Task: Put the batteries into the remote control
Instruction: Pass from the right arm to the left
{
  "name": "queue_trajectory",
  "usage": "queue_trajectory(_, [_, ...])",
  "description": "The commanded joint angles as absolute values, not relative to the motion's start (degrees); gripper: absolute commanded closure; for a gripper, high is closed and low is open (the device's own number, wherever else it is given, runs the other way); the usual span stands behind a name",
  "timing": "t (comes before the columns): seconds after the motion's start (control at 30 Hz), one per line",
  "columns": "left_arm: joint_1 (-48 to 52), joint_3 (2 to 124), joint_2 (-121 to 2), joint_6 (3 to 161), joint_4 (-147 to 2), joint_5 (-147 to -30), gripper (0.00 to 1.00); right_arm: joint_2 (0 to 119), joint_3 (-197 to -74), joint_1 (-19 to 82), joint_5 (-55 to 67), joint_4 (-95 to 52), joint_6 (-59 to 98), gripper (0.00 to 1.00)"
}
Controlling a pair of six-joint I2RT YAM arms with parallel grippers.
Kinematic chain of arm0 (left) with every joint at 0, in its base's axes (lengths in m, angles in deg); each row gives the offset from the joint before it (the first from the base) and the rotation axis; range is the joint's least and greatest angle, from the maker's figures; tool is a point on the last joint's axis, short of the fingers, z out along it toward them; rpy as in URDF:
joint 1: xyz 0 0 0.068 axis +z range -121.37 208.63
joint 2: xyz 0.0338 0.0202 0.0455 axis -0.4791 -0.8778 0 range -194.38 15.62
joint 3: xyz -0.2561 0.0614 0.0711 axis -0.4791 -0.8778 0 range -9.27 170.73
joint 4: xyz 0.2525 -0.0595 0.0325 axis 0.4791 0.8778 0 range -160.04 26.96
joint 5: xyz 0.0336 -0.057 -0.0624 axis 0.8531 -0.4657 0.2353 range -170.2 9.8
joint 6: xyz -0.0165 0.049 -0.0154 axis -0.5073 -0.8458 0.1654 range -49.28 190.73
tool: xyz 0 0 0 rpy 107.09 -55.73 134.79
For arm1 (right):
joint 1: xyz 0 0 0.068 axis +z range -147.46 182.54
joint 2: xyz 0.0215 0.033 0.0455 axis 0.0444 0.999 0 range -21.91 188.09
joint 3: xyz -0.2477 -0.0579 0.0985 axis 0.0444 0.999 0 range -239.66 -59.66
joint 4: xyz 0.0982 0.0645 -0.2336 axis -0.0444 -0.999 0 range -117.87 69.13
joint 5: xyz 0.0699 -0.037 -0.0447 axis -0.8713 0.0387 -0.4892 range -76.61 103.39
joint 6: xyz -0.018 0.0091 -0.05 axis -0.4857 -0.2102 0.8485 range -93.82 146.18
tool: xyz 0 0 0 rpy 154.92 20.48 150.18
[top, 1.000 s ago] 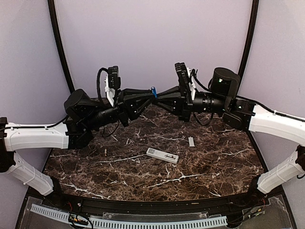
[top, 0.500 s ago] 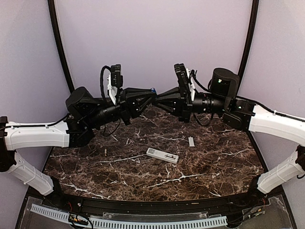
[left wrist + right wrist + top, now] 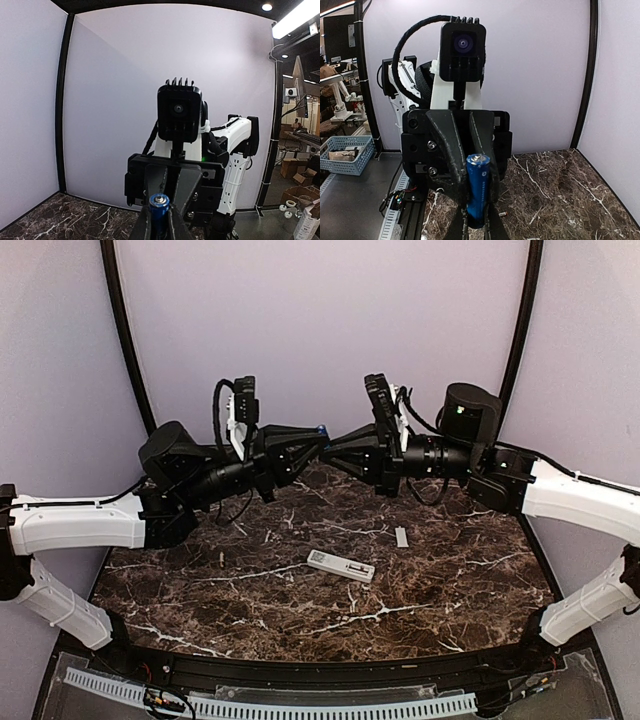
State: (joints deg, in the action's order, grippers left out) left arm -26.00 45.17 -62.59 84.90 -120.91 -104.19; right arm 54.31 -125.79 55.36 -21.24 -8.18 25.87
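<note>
Left pincer (image 3: pixel 316 434) and right pincer (image 3: pixel 332 440) both clamp one battery (image 3: pixel 477 187) midair; remote control (image 3: pixel 340 566) lies on table (image 3: pixel 450 590).

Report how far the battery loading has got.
Done: the grey cover lies apart from the remote control on the table, so the recess looks opened. In hand: one blue battery is held in mid-air, with the right gripper and left gripper both clamped on it, seemingly a handover. Left: seating the batteries; whether any is already loaded is too small to tell.
</note>
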Motion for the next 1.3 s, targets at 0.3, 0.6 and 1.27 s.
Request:
queue_trajectory(0.3, [-26.35,47.43,-63.21,88.34,-116.29,-105.76,0.94,53.07,-125.85,55.89,-21.77,-7.17,29.24,1.00])
queue_trajectory(0.6, [-26.31,46.66,-63.07,88.59,-115.39,-106.05,0.84,52.11,-125.68,55.88,-21.70,-6.54,30.05,1.00])
queue_trajectory(1.27, [-26.30,44.56,-61.76,87.08,-115.82,-105.61,0.85,51.38,-125.42,55.81,-21.76,-6.45,30.58,1.00])
